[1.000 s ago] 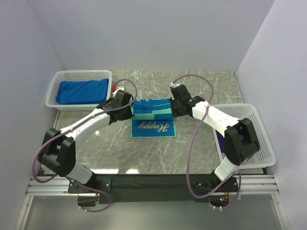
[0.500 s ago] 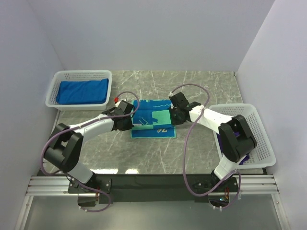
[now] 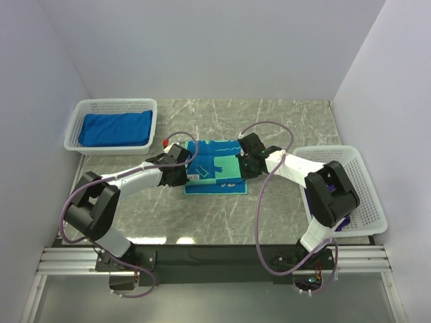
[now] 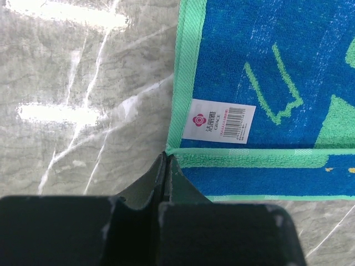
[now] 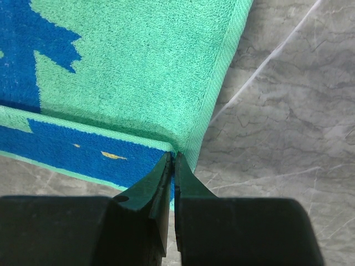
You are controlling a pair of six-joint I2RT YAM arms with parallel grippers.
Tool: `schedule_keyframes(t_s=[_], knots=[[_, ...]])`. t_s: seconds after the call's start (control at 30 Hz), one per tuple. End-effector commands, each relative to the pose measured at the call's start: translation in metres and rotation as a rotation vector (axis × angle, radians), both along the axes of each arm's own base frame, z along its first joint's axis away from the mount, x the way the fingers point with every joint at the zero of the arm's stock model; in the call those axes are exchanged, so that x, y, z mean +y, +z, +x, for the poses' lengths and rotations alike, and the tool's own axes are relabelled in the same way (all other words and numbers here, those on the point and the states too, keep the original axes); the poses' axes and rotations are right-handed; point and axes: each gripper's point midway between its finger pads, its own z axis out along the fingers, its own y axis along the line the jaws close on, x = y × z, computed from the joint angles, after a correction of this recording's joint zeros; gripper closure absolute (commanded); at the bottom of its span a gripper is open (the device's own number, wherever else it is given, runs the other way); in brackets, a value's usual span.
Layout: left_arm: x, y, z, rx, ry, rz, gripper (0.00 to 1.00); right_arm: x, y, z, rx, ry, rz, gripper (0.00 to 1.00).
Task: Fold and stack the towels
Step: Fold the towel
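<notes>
A teal-and-blue patterned towel (image 3: 214, 168) lies folded on the marble table between the two arms. Its upper layer is drawn over toward the near edge. My left gripper (image 3: 188, 175) is shut on the towel's near left corner. In the left wrist view the closed fingertips (image 4: 167, 156) pinch the green hem of the towel (image 4: 249, 72), below a white label (image 4: 219, 121). My right gripper (image 3: 243, 173) is shut on the near right corner. In the right wrist view its tips (image 5: 172, 157) clamp the folded green edge of the towel (image 5: 138, 66).
A white mesh basket (image 3: 111, 103) at the back left holds a folded royal blue towel (image 3: 114, 128). Another white basket (image 3: 367, 202) stands at the right, partly behind the right arm. Walls close in the table on three sides.
Both grippers have pulled the towel's upper layer toward the near edge. The fold now covers the lettering that showed on the lower half.
</notes>
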Motion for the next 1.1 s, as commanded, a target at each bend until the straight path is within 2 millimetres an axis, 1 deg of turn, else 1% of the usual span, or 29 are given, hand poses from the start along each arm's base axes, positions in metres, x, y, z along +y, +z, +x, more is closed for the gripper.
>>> schedule_keyframes(t_s=[0.0, 0.07, 0.13, 0.2, 0.3, 0.37, 0.43, 0.5, 0.53, 0.57, 0.63, 0.73, 0.8, 0.83, 0.87, 0.9, 0.93, 1.07], knots=[[0.019, 0.018, 0.005, -0.042, 0.049, 0.069, 0.99, -0.016, 0.019, 0.008, -0.069, -0.042, -0.054, 1.00], [0.018, 0.026, 0.006, -0.058, 0.047, 0.060, 0.99, -0.016, 0.026, 0.010, -0.082, -0.044, -0.046, 1.00], [0.017, 0.031, 0.004, -0.065, 0.044, 0.051, 0.99, -0.015, 0.028, 0.008, -0.077, -0.039, -0.040, 0.99], [0.017, 0.031, 0.002, -0.060, 0.042, 0.043, 0.99, -0.014, 0.027, 0.004, -0.068, -0.031, -0.037, 0.97], [0.014, 0.030, -0.006, -0.053, 0.031, 0.027, 0.99, -0.015, 0.025, -0.002, -0.068, -0.029, -0.035, 0.98], [0.015, 0.033, -0.008, -0.064, 0.033, 0.022, 0.99, -0.017, 0.029, -0.004, -0.085, -0.040, -0.031, 1.00], [0.016, 0.040, -0.007, -0.083, 0.035, 0.019, 0.99, -0.018, 0.037, -0.003, -0.108, -0.043, -0.021, 1.00], [0.017, 0.050, -0.001, -0.110, 0.043, 0.027, 0.99, -0.020, 0.044, -0.001, -0.133, -0.053, -0.027, 1.00], [0.018, 0.054, -0.001, -0.111, 0.044, 0.035, 0.99, -0.019, 0.051, 0.002, -0.154, -0.055, -0.023, 1.00], [0.018, 0.062, 0.004, -0.129, 0.046, 0.038, 0.99, -0.021, 0.054, 0.004, -0.165, -0.062, -0.027, 1.00], [0.018, 0.069, 0.005, -0.141, 0.047, 0.035, 0.99, -0.022, 0.063, 0.005, -0.183, -0.068, -0.018, 1.00], [0.018, 0.075, 0.003, -0.154, 0.048, 0.017, 0.99, -0.022, 0.069, 0.001, -0.194, -0.067, -0.001, 1.00], [0.018, 0.070, -0.002, -0.142, 0.045, 0.009, 0.99, -0.021, 0.068, -0.002, -0.189, -0.063, 0.006, 1.00], [0.018, 0.068, -0.005, -0.138, 0.044, 0.004, 0.99, -0.021, 0.064, -0.006, -0.178, -0.061, 0.005, 1.00], [0.020, 0.060, -0.009, -0.125, 0.045, 0.006, 0.99, -0.022, 0.061, -0.008, -0.170, -0.059, 0.004, 1.00], [0.018, 0.057, -0.011, -0.116, 0.038, -0.005, 0.99, -0.021, 0.057, -0.010, -0.159, -0.057, 0.007, 1.00], [0.017, 0.052, -0.014, -0.106, 0.035, -0.009, 0.99, -0.021, 0.049, -0.016, -0.139, -0.049, 0.003, 1.00], [0.015, 0.021, -0.030, -0.042, 0.024, -0.019, 0.99, -0.019, 0.027, -0.026, -0.090, -0.051, 0.005, 1.00]])
